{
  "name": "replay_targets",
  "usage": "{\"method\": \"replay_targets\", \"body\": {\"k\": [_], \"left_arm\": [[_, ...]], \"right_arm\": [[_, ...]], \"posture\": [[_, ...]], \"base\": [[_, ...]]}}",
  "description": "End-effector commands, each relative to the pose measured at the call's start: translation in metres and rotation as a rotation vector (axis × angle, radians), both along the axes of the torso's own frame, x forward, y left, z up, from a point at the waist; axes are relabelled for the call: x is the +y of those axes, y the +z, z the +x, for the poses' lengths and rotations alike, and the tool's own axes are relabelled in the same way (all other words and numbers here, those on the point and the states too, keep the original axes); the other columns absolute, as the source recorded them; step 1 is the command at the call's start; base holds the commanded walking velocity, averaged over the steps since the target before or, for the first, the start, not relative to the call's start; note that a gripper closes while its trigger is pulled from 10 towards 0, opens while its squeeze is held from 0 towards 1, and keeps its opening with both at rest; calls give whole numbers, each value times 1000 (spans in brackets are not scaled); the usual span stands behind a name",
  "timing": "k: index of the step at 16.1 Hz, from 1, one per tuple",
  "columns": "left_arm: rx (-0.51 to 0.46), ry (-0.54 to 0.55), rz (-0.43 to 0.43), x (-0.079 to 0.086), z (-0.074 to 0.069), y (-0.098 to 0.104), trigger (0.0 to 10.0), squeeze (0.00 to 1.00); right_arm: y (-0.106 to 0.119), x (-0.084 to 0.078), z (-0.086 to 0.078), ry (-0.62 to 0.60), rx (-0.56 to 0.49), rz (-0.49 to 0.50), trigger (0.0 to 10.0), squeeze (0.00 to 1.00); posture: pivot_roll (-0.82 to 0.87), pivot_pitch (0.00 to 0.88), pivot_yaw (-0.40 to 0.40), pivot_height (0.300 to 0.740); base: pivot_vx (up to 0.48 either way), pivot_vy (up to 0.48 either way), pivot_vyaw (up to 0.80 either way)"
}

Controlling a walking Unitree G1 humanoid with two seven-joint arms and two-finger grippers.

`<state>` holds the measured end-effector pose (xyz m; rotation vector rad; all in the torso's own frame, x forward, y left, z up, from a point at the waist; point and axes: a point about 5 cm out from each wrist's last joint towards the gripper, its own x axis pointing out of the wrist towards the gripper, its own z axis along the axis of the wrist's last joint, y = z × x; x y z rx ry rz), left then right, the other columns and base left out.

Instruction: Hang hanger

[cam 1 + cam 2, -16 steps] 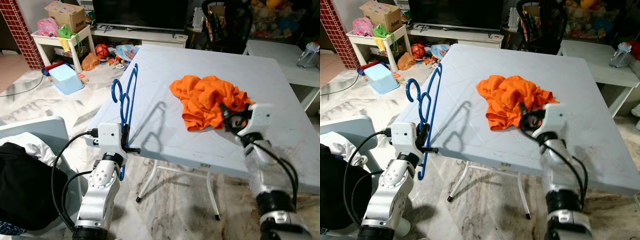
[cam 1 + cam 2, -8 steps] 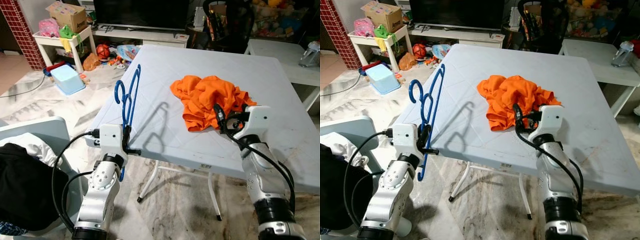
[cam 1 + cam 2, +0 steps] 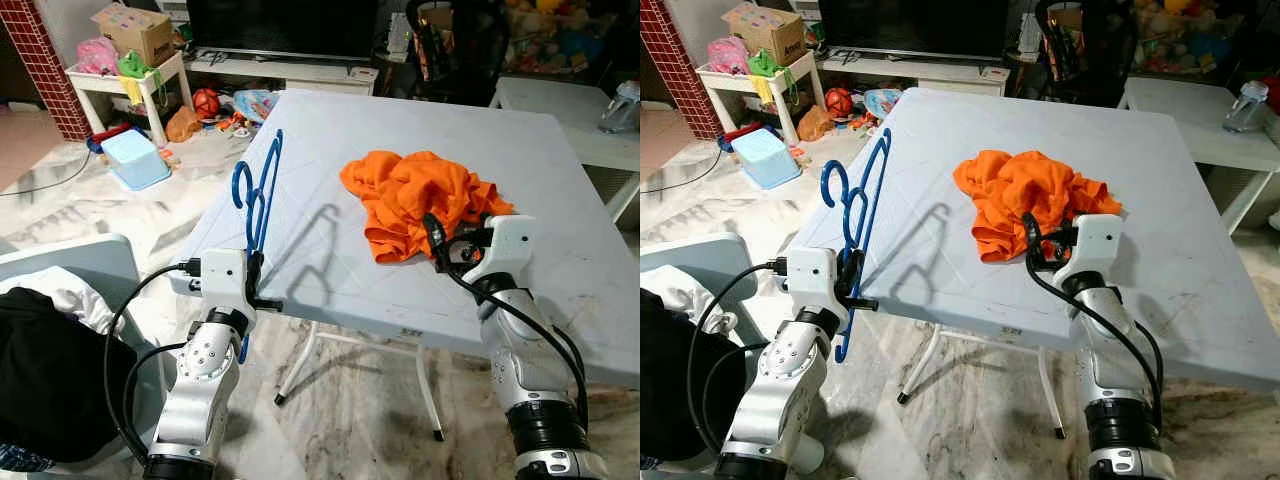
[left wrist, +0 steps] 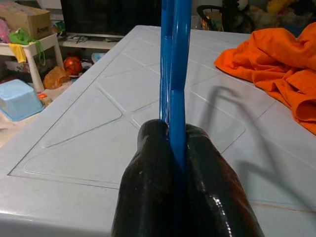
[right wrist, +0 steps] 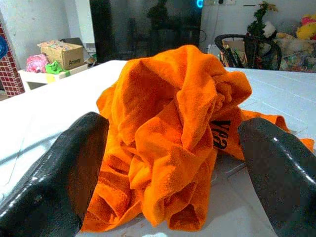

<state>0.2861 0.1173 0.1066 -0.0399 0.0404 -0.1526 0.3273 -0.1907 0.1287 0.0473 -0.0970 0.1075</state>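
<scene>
A blue plastic hanger (image 3: pixel 258 192) stands upright over the near left edge of the white folding table (image 3: pixel 330 130). My left gripper (image 3: pixel 252 282) is shut on its lower bar, and in the left wrist view both black fingers (image 4: pixel 148 197) pinch the blue hanger (image 4: pixel 174 74). A crumpled orange garment (image 3: pixel 415 195) lies in the middle of the table. My right gripper (image 3: pixel 443 248) is low at the garment's near right edge and open. In the right wrist view its fingers (image 5: pixel 54 182) spread on either side of the orange garment (image 5: pixel 173 123).
A chair draped with dark and white clothes (image 3: pixel 50 350) stands at my left. A blue bin (image 3: pixel 132 157), toys and a small white table (image 3: pixel 120 75) crowd the floor at far left. Behind the table stands a black chair (image 3: pixel 450 40), and at far right a second white table (image 3: pixel 560 100).
My right gripper has shifted left along the garment's near edge and now faces into the cloth. The left gripper still holds the hanger in nearly the same place.
</scene>
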Motion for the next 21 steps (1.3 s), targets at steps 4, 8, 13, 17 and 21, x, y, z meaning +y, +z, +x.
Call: {"method": "replay_targets", "body": {"k": [4, 8, 13, 17, 21], "left_arm": [[32, -28, 9, -5, -3, -5, 10000, 0], [37, -34, 7, -7, -3, -6, 10000, 0], [43, -31, 2, -8, -4, -7, 10000, 0], [43, -31, 2, -8, -4, -7, 10000, 0], [43, -34, 1, -9, -3, -7, 10000, 0]], "right_arm": [[3, 1, -1, 6, -8, -14, 10000, 1000], [1, 0, -2, 8, 5, -20, 10000, 1000], [-2, 0, -2, 16, 22, -29, 10000, 1000], [-2, 1, -2, 20, 28, -30, 10000, 1000], [-3, 1, -1, 18, 32, -32, 10000, 1000]], "posture": [[-50, 0, -7, 740], [-58, 0, -10, 740], [-57, 0, -18, 740], [-57, 0, -18, 740], [-60, 0, -17, 740]], "base": [[0, 0, 0], [0, 0, 0], [-157, 0, 0], [-282, 0, 0], [-286, 0, 0]]}}
